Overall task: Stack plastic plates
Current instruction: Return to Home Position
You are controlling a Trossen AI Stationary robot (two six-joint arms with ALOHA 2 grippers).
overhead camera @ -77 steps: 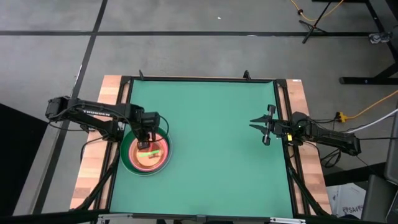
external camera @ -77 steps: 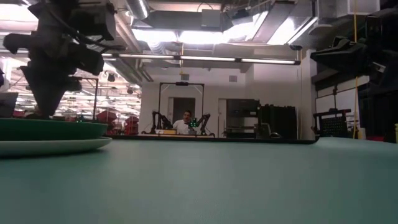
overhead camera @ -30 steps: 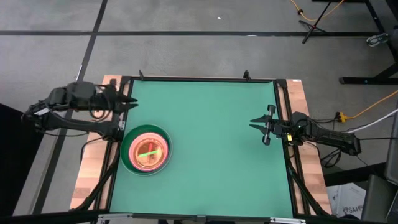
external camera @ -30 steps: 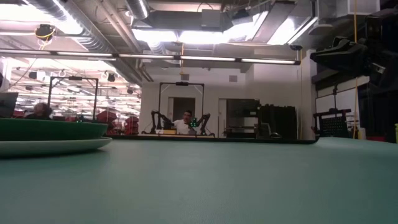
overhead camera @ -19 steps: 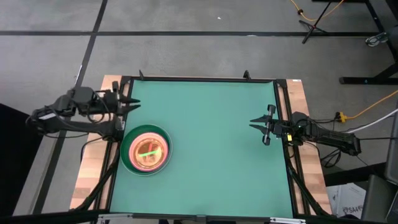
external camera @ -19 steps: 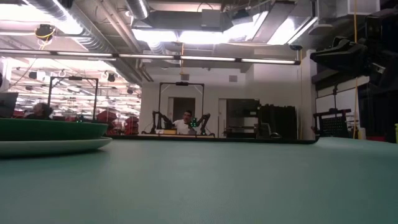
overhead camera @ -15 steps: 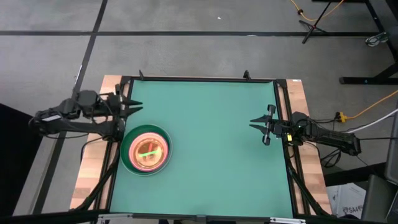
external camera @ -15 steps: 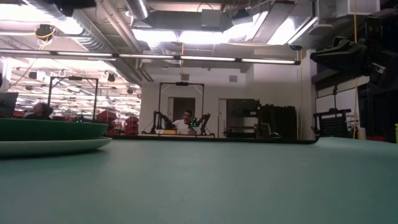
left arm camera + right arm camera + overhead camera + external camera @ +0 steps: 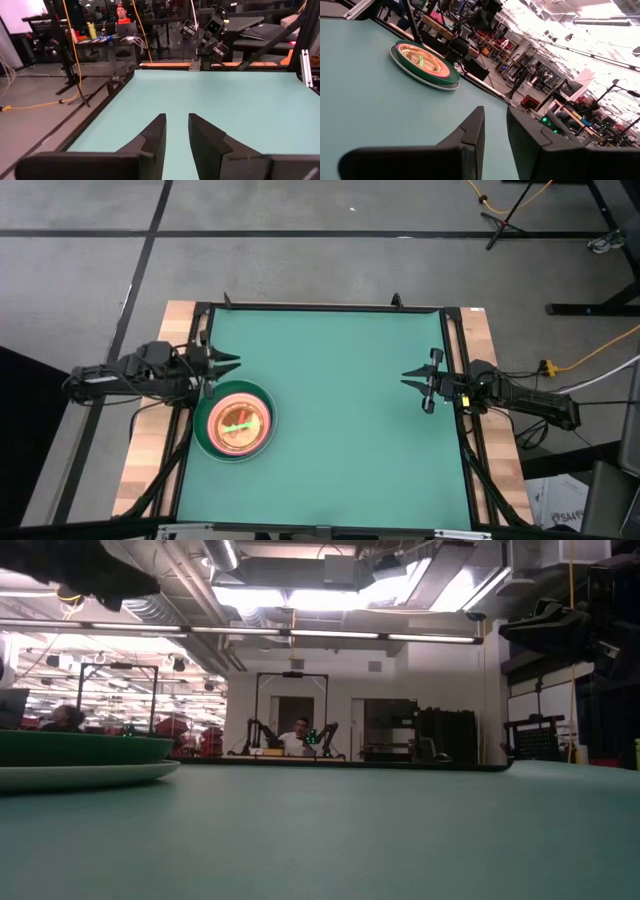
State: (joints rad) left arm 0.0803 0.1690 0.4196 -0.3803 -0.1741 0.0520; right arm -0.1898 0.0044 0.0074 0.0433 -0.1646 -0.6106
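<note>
The plates sit as one stack point(image 9: 235, 422) near the table's left edge. A dark green plate is the widest that shows from above, with magenta, orange and a lime-green streak inside it. In the low view, the stack point(image 9: 80, 755) shows a pale plate under the green one, resting on the mat. The right wrist view shows the stack point(image 9: 425, 62) far off. My left gripper point(image 9: 230, 366) point(image 9: 176, 131) is open and hovers just beyond the stack's far-left rim, touching nothing. My right gripper point(image 9: 405, 377) point(image 9: 495, 125) is open and waits near the table's right edge.
The green mat point(image 9: 340, 380) spreads between the stack and my right gripper, with a black frame and wooden side boards point(image 9: 150, 470) around it. Beyond the far edge, the low view shows a seated person point(image 9: 298, 740) and other robot arms.
My left gripper has risen from over the stack and moved toward the far edge, ending beside the stack's far rim. Its arm now shows at the top left of the low view. The stack and the right arm have kept still.
</note>
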